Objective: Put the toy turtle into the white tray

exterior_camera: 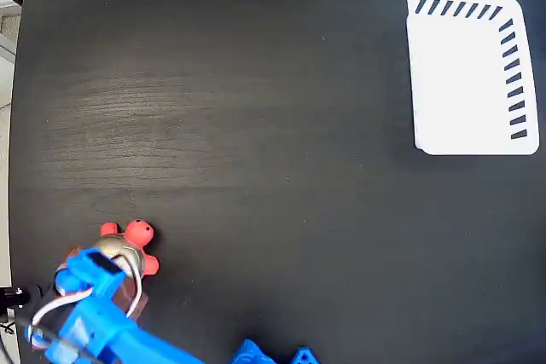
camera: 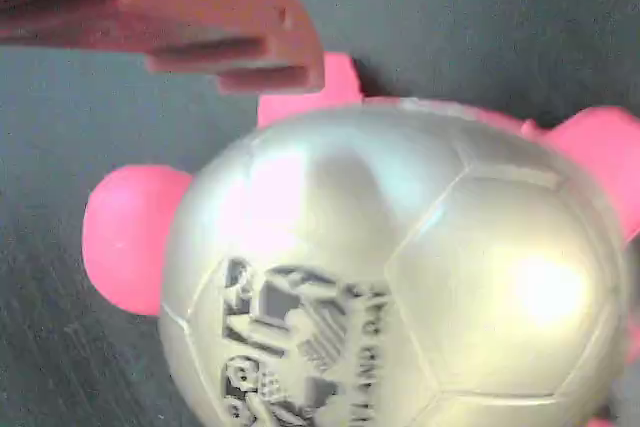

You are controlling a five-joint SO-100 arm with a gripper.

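Covering toy turtle (exterior_camera: pixel 128 249), blue arm hides tool (exterior_camera: pixel 115 272); finger spread unreadable; white tray (exterior_camera: pixel 465 83) well apart.

Even, bright light is seen in the fixed view; in the wrist view, glare is thrown off the toy turtle (camera: pixel 400 267), softly blurred.
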